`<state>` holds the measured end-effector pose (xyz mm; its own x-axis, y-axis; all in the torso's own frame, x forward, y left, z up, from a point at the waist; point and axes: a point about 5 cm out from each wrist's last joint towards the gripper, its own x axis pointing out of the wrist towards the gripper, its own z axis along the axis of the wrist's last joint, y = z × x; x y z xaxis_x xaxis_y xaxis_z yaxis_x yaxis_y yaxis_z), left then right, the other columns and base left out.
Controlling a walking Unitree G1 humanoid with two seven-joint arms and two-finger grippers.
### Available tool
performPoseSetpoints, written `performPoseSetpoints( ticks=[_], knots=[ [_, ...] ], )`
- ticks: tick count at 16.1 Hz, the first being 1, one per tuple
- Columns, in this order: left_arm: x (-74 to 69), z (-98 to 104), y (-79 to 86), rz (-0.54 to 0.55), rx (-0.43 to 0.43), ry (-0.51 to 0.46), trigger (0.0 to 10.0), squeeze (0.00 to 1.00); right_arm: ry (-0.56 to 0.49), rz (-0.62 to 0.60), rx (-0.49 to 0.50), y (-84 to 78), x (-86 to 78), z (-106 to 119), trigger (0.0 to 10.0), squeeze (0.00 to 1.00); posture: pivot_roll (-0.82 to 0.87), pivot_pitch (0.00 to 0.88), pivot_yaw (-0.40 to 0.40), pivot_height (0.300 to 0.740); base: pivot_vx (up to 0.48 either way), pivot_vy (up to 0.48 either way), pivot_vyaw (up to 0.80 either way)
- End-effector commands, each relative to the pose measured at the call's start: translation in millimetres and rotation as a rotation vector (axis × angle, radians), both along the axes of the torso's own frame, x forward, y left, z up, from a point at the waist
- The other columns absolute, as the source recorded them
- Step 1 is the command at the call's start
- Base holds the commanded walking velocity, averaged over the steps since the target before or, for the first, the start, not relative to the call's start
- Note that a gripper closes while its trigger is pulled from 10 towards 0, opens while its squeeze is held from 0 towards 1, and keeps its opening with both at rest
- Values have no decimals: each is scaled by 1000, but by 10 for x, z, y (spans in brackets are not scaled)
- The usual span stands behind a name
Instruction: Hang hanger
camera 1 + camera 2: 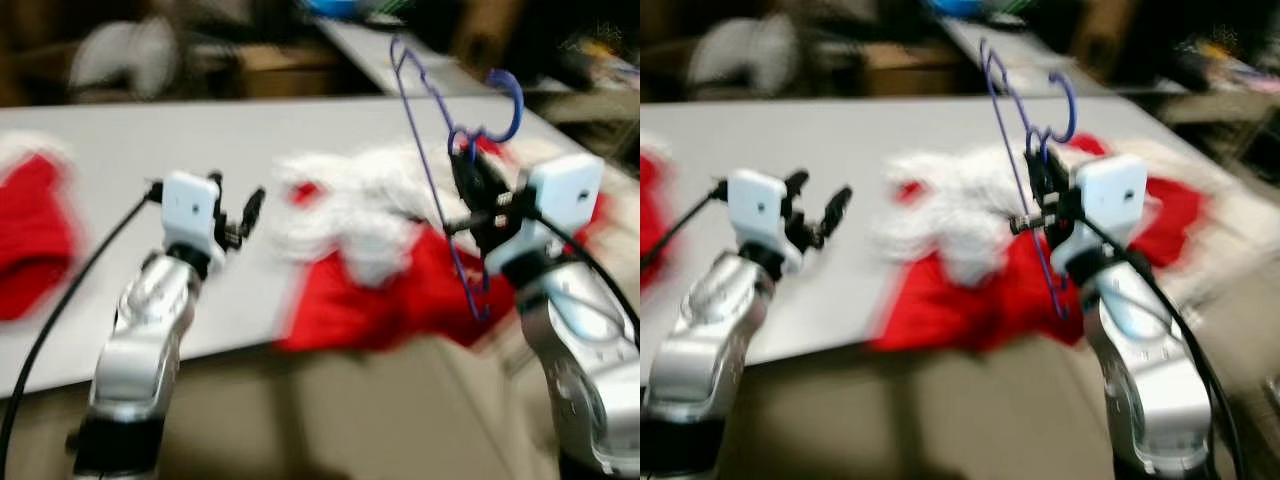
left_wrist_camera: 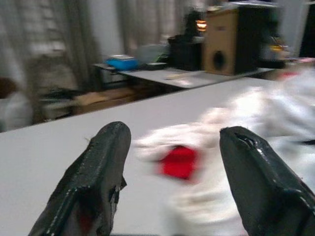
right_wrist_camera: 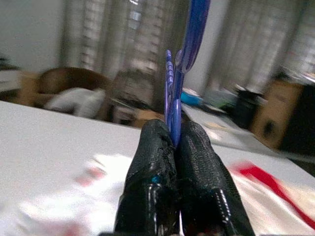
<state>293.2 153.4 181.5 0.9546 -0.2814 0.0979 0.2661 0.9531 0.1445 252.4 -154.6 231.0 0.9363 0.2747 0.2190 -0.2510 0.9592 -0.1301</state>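
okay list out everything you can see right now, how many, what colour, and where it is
Hanger: one, blue, held up off the table, pinched in the right pincer, hook uppermost.
Red and white garment: one heap, on the table's near edge ahead of the right arm.
Red cloth: one, on the table at far left; too blurred to say what it is.
Table: one, pale grey, across the foreground.
Second table: one, pale, behind the first, with a blue object on it.
Brown box: one, on the second table.
Left pincer: black fingers open, over the table, holding nothing.
Right pincer: black fingers shut on the hanger.
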Motion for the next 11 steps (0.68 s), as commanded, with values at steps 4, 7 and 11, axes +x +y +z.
performPoseSetpoints(
  ticks=[4, 7, 11],
  knots=[
    [-10, -111, -213, -56, -69, 52, 10000, 0, 130, -170, -34, -296, -69, -183, 10000, 0, -84, 0, -6, 740, 0, -84, -600],
    [-23, -244, -253, -45, -64, 80, 10000, 0, 182, -208, -77, -434, -171, -273, 10000, 0, -118, 0, 2, 740, 0, 0, 0],
    [-11, -285, -342, -36, -115, 111, 10000, 573, 262, -241, -117, -537, -266, -371, 10000, 0, -148, 0, 14, 740, 334, 0, 0]
  ],
)
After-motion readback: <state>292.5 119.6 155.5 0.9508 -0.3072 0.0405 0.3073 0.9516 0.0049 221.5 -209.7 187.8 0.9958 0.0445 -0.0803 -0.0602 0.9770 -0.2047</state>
